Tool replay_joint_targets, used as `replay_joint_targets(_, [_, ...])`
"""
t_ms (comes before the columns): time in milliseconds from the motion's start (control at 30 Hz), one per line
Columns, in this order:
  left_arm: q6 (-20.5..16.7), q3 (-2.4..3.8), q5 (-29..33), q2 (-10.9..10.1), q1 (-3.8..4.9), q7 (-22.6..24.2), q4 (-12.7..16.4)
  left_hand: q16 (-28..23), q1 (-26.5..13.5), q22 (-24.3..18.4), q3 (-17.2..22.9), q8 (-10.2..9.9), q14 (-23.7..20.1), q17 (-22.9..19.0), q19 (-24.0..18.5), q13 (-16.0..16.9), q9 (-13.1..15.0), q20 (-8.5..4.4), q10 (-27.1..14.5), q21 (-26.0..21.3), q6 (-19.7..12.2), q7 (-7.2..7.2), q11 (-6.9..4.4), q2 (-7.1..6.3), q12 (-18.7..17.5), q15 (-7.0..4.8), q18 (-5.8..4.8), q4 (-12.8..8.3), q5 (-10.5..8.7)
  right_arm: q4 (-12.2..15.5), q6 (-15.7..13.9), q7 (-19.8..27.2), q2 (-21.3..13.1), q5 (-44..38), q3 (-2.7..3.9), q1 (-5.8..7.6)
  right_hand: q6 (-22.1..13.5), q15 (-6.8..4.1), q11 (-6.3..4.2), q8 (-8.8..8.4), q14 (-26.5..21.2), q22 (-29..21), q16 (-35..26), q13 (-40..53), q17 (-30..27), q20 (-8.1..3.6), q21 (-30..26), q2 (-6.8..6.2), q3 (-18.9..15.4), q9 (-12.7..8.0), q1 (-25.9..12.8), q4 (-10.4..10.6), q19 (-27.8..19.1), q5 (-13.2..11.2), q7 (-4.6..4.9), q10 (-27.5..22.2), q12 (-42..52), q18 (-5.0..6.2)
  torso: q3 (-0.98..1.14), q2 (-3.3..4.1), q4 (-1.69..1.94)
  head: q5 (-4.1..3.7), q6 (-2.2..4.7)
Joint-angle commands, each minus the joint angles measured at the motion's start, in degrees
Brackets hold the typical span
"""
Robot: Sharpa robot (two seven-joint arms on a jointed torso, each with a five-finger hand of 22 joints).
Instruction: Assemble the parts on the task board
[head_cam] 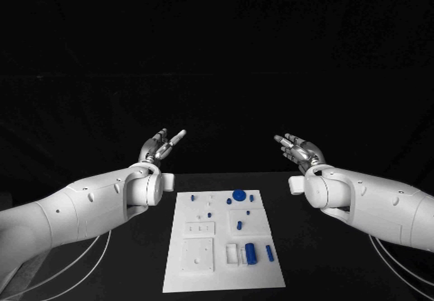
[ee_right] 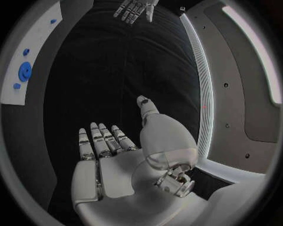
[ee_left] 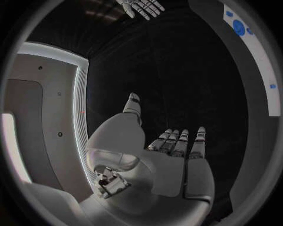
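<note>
The white task board lies flat in the middle of the black table, with several small blue parts on it: a round disc near its far end, a thick peg and a thin peg near its right edge. My left hand is raised above the table beyond the board's far left corner, palm inward, fingers spread, holding nothing. My right hand mirrors it beyond the far right corner, also empty. The left wrist view shows the left hand empty, the board and the right hand. The right wrist view shows the right hand empty, the board and the left hand.
The board carries white raised blocks and recesses on its left half. Bare black table runs on both sides of the board. A dark backdrop stands behind the hands.
</note>
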Motion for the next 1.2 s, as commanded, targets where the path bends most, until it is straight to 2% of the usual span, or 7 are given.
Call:
replay_joint_targets(33, [9.4, -0.78, 1.0, 1.5, 1.23, -2.2, -3.8, 0.2, 0.4, 0.0, -0.2, 0.4, 0.3, 0.1, 0.0, 0.0, 0.0, 0.27, 0.4, 0.4, 0.3, 0.02, -0.12, 0.03, 0.2, -0.08, 0.48, 0.0, 0.19, -3.0, 12.2, -4.9, 0.7, -1.0, -0.48, 0.73, 0.3, -0.02, 0.04, 0.26, 0.5, 0.0, 0.4, 0.0, 0.1, 0.36, 0.2, -0.05, -0.3, 0.1, 0.6, 0.0, -0.1, 0.1, 4.09, 0.3, 0.3, 0.47, 0.0, -0.03, -0.02, -0.01, -0.02])
replay_joint_targets(433, [14.1, -2.39, 1.4, 3.4, 3.24, -3.6, -9.4, 1.9, 1.9, 0.7, 0.0, 0.6, 9.6, 0.9, 3.6, 0.4, 0.2, 0.51, 5.3, 2.9, 2.5, 1.76, 1.61, 0.34, 0.6, 2.1, 0.05, -0.9, 0.67, -8.3, 15.6, -7.5, 1.8, -5.0, -1.25, 1.81, 6.7, 1.01, 0.59, 0.66, 9.7, 0.4, 0.8, 0.5, 0.5, -0.89, 1.3, -3.44, 4.4, 0.4, 6.1, -4.5, 3.7, -7.3, 4.28, 8.7, 0.7, -0.13, -0.02, -0.05, 0.04, 1.0, -1.11])
replay_joint_targets(567, [14.4, -2.39, 1.2, 3.2, 3.24, -3.9, -9.4, 7.3, 5.8, 2.9, 0.3, 2.0, 34.6, 2.3, 21.1, 1.6, 1.2, -0.73, 28.3, 13.1, 16.2, 4.29, 3.86, 0.89, 2.3, 3.81, -1.54, -4.1, 5.25, -9.1, 14.3, -8.1, 2.2, -11.2, -1.25, 1.81, 23.1, -1.09, -1.3, 1.57, 29.4, 1.1, 1.7, 1.5, 1.7, -2.84, 3.7, -4.05, 7.0, 1.6, 8.2, -7.1, 12.3, -7.0, 3.2, 29.1, 1.7, -0.61, -0.04, -0.03, 0.02, 1.22, -1.35])
replay_joint_targets(633, [14.8, -2.4, 0.7, 2.9, 3.25, -4.3, -9.2, 8.2, 8.7, 3.3, 1.0, 2.1, 43.8, 2.6, 29.8, 2.2, 1.6, -3.22, 45.0, 16.2, 23.8, 4.75, 3.64, 1.85, 3.7, 2.27, -3.03, -6.4, 5.44, -9.5, 13.6, -8.4, 2.5, -15.3, -1.25, 1.81, 34.5, -2.55, -2.82, 2.27, 34.7, 1.6, 1.9, 1.7, 2.1, -4.23, 5.5, -3.79, 8.9, 2.7, 8.4, -8.4, 19.1, -7.3, 2.39, 35.8, 1.7, -0.86, -0.03, -0.02, 0.03, 1.39, -1.4])
replay_joint_targets(767, [15.2, -2.4, -1.2, 2.1, 3.28, -5.2, -8.6, 10.4, 12.9, 3.3, 6.6, 3.5, 56.5, 3.5, 41.0, 2.5, 3.2, -9.14, 56.3, 18.0, 45.6, 2.84, 0.78, 3.17, 3.6, -1.66, -6.06, -10.7, 1.82, -10.8, 12.4, -8.6, 3.4, -25.7, -1.23, 1.81, 40.1, -4.8, -4.85, 2.17, 40.7, 2.0, 2.0, 1.6, 2.4, -6.71, 7.3, -3.74, 14.4, 3.3, 7.1, -11.1, 28.9, -8.4, 0.97, 41.5, 1.8, -2.08, -0.01, 0.11, -0.03, 1.78, -1.67])
replay_joint_targets(1000, [16.1, -2.41, -4.0, -0.2, 3.73, -6.2, -6.0, 10.8, 13.9, 4.2, 10.1, 2.9, 62.4, 3.9, 45.5, 2.5, 3.5, -13.25, 63.5, 20.2, 52.5, 0.98, -1.65, 3.19, 2.7, -4.32, -8.61, -14.6, 1.12, -12.6, 12.6, -8.6, 4.9, -41.8, -1.17, 2.04, 45.7, -8.86, -7.3, 2.17, 50.7, 2.3, 1.9, 1.6, 3.3, -11.47, 9.0, -6.94, 27.5, 3.1, 6.5, -10.8, 40.9, -10.2, -0.41, 48.0, 1.9, -3.27, -0.1, 0.87, 0.27, 2.46, -1.91])
replay_joint_targets(1200, [17.2, -2.46, -5.1, -2.8, 4.95, -6.3, -1.8, 9.6, 11.3, 4.2, 10.4, 2.8, 63.5, 3.9, 46.0, 2.5, 3.0, -13.53, 63.0, 20.1, 51.6, 1.2, -1.43, 2.27, 2.6, -4.43, -9.0, -14.8, 0.46, -13.0, 13.8, -9.5, 6.6, -55.4, -1.11, 3.27, 46.0, -13.35, -8.2, 2.17, 64.7, 5.2, 7.4, 1.6, 7.1, -16.47, 15.9, -7.96, 25.5, 2.2, 7.7, -10.8, 53.8, -11.4, -0.55, 48.2, 1.8, -0.56, -0.19, 2.51, 0.89, 2.24, -1.5])
